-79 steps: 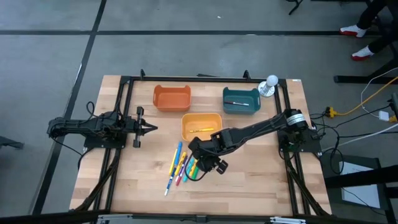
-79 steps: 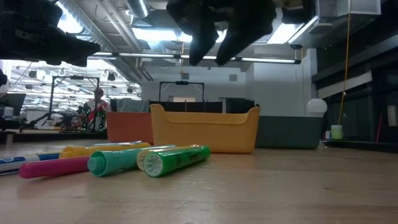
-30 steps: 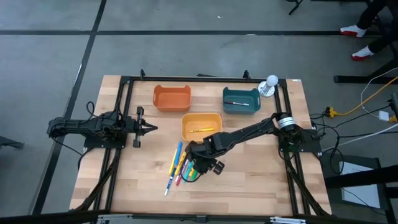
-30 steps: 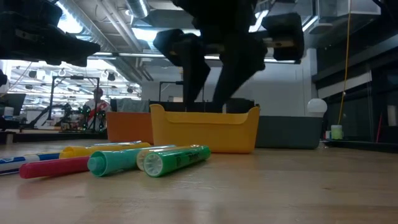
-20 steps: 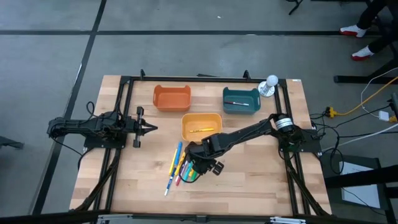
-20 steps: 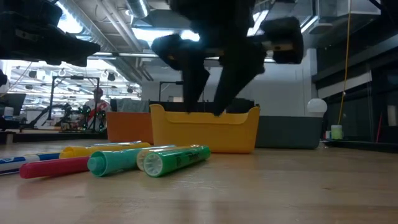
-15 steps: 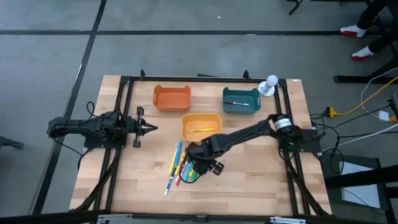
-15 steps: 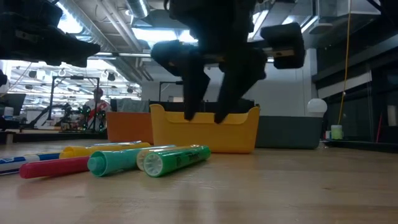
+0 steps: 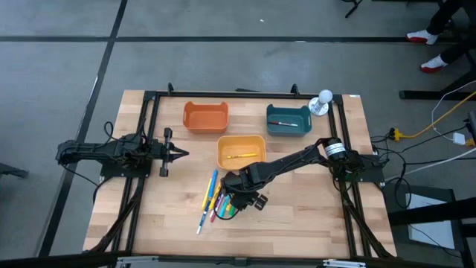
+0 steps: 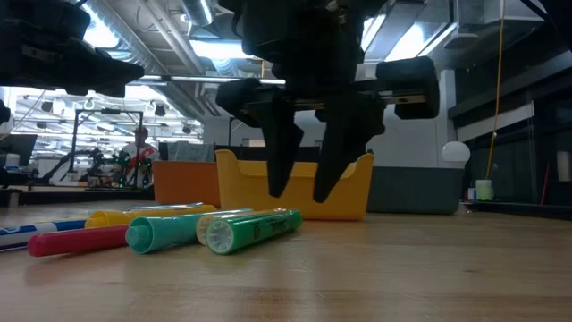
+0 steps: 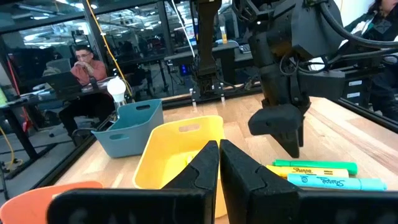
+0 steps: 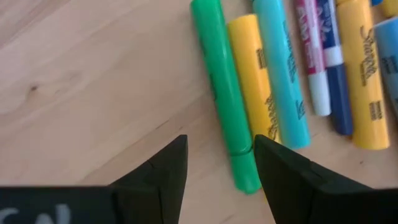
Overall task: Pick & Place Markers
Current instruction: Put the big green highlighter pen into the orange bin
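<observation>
We are at the reaching step: our right gripper (image 10: 302,192), jaws wide and holding nothing, hangs over the green marker (image 12: 225,93) at the right edge of the markers (image 9: 216,199) below the frame centre, and next must lower and close.

The markers (image 9: 216,199) are packed side by side in a row, so no gap is left between them for a jaw; only the outer markers have bare counter (image 9: 305,212) beside them. The yellow bin (image 9: 241,151) stands close behind the row. The right gripper (image 9: 236,198) is spread over the row's end. Open counter is left on the far side.
</observation>
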`<state>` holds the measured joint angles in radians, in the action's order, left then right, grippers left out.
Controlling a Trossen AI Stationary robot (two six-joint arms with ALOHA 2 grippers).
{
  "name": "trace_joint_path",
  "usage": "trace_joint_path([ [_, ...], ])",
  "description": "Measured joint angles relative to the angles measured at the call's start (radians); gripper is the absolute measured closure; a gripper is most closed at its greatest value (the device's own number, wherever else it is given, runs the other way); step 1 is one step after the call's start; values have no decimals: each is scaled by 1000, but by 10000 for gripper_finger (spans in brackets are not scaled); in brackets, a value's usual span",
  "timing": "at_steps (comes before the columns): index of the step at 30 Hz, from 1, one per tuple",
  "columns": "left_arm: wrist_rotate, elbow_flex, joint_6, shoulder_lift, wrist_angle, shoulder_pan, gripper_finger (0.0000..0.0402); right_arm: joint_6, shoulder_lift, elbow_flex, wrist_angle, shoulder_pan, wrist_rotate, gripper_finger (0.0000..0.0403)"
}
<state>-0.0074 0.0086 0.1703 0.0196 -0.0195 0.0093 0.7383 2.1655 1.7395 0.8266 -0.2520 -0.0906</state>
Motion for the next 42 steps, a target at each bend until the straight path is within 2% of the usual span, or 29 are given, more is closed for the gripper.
trace_joint_path([
  [33, 0, 0, 0, 0, -7, 0, 392, 0, 59, 0, -8, 11, 0, 221],
  [37, 0, 0, 0, 0, -7, 0, 393, 0, 59, 0, -8, 11, -1, 236],
  [42, 0, 0, 0, 0, -7, 0, 389, 0, 59, 0, -1, 12, -3, 280],
])
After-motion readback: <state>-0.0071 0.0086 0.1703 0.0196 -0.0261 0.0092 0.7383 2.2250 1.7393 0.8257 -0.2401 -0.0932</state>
